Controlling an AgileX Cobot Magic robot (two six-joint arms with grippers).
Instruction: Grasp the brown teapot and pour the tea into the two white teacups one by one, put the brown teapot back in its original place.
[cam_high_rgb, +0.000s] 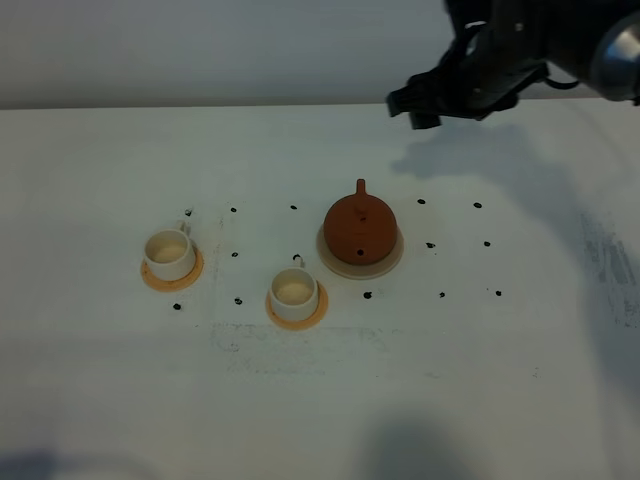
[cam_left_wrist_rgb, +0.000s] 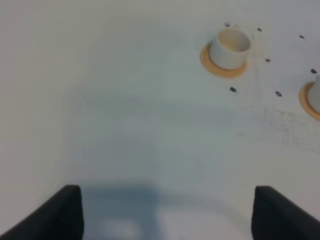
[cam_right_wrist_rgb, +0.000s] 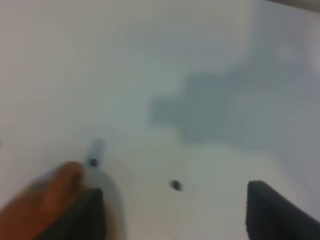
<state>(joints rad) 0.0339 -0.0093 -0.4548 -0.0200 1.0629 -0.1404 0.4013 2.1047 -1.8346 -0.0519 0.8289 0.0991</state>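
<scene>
Step looks like reach-to-grasp. Brown teapot (cam_high_rgb: 360, 232) sits lid-on and upright on its cream saucer (cam_high_rgb: 392, 262), mid desk (cam_high_rgb: 480, 380), untouched.

Right end effector (cam_high_rgb: 418, 108) hovers above the far side of the desk, well apart from the pot. Released: the wrist view is blurry but shows the fingers spread with nothing between.

Left end effector (cam_left_wrist_rgb: 165, 210) is also released and empty, over bare desk short of the cups.

Next move, as I judge it: bring the right arm down to the pot and line up on the handle. A stub points to the far edge; can't tell if it's handle or spout.

Containers:
- Left teacup (cam_high_rgb: 168, 253) and middle teacup (cam_high_rgb: 295, 292) stand upright, each on an orange coaster (cam_high_rgb: 150, 275).
- Cup interiors are pale; can't tell if there's tea in them.
- Pot contents are hidden.
</scene>
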